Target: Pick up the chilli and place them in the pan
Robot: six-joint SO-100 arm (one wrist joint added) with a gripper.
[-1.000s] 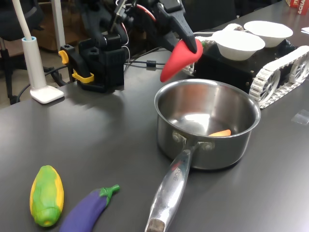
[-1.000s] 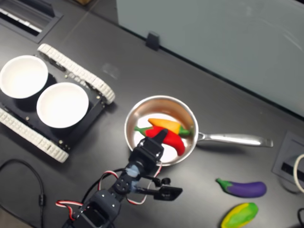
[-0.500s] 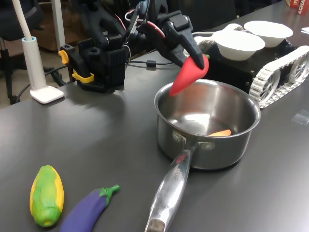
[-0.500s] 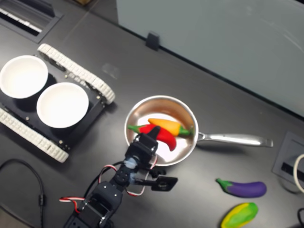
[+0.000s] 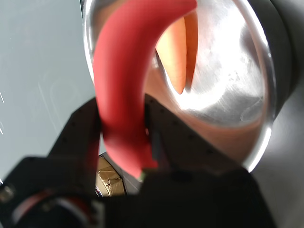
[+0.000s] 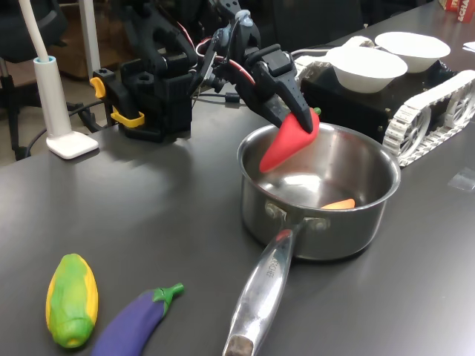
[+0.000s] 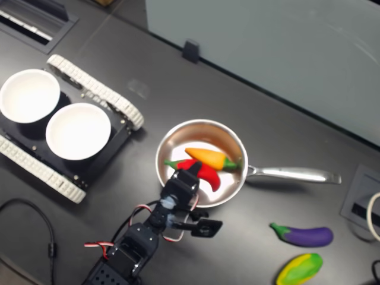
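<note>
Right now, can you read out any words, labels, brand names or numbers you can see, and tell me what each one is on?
Pan handle: there is an engraved mark near the rivets in the first exterior view, too blurred to read.
Red box at the top right corner of the first exterior view: white letters, cut off by the frame and too small to read.
Nothing readable on the chilli, the gripper, or the white bowls.

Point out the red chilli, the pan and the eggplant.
chilli (image 6: 288,142), first exterior view, middle of its red body.
pan (image 6: 261,297), first exterior view, on its long handle.
eggplant (image 7: 306,236), second exterior view, purple body.
</note>
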